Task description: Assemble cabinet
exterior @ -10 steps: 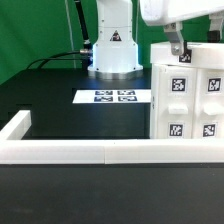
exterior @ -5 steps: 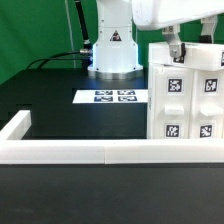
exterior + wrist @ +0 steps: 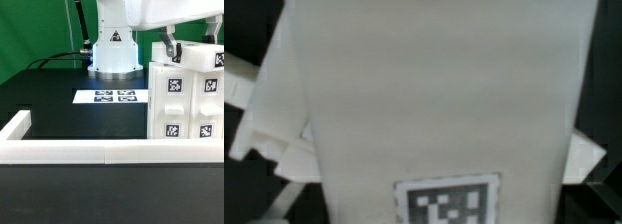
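Cabinet (image 3: 190, 98) stands upright on the black tabletop (image 3: 60, 100) at the exterior view's right, its base just behind the white border rail (image 3: 100, 151). My guess is the rail acts as a backstop so the box can't slide when pushed from above.

My gripper (image 3: 168, 48) is at the cabinet's top edge; one of the dark fingers (image 3: 169, 45) shows just above the upper panel. They're clamped on the panel, though the exterior view hides the tips behind the edge, and the wrist view is filled by a white tagged panel (image 3: 429, 110) very close to the lens.

Marker board (image 3: 110, 97) lies flat mid-tabletop, its right end hidden behind the cabinet.

Judgement: I'm working the top panel, gripping it. Risk is tipping the box if I push off-centre.
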Available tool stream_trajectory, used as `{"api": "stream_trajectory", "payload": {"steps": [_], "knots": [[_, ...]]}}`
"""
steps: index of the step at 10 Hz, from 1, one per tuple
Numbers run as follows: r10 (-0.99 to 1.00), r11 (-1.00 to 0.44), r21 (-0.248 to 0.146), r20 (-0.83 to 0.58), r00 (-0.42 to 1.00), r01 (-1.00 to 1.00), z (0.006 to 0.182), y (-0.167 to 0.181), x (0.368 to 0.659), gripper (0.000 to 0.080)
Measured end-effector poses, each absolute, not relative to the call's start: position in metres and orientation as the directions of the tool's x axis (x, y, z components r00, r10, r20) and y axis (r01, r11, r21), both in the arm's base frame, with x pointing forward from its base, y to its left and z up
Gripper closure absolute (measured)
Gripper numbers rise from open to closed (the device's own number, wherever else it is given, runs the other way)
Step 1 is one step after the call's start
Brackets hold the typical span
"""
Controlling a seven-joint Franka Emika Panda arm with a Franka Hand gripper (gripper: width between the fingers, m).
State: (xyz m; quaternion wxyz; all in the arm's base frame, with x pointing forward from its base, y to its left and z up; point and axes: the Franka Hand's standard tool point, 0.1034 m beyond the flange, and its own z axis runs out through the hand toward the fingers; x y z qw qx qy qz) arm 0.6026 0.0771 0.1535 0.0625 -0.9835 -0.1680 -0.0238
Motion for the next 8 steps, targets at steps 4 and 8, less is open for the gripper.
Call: {"api": "stream_trajectory", "payload": {"steps": [4, 8], "knots": [[-0.083, -0.988, -0.134, 0.046, 0.995, -0.076, 0.1536, 0.0779, 0.6038, 0.0241], [-0.467, -0.874, -0.148, -0.001, 0.884, -0.462, 0.1531, 0.0798, 0.6049, 0.0241]]}}
